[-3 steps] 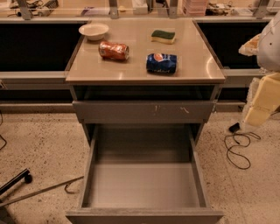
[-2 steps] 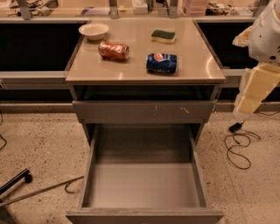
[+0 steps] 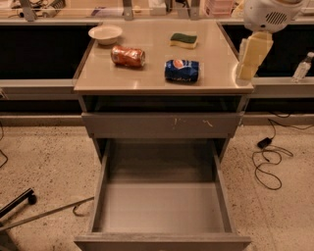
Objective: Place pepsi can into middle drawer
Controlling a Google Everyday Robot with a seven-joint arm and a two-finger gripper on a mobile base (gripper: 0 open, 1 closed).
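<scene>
The pepsi can (image 3: 182, 70), blue with a round logo, lies on its side on the tan cabinet top (image 3: 147, 78), right of centre. The middle drawer (image 3: 159, 208) is pulled out wide below, with a bare grey floor and low side walls. My gripper (image 3: 251, 59), cream-coloured under a white wrist housing (image 3: 267, 14), hangs at the top's right edge, right of the pepsi can and apart from it. It holds nothing that I can see.
An orange-red can (image 3: 127, 56) lies left of the pepsi can. A white bowl (image 3: 105, 34) and a green sponge (image 3: 183, 39) sit further back. A closed drawer front with pale scratches (image 3: 162, 125) is above the open drawer. Cables (image 3: 267, 162) lie on the floor at right.
My arm has moved back and to the left, from beside the cabinet's right side to the right edge of its top. The cans and the drawer have not moved.
</scene>
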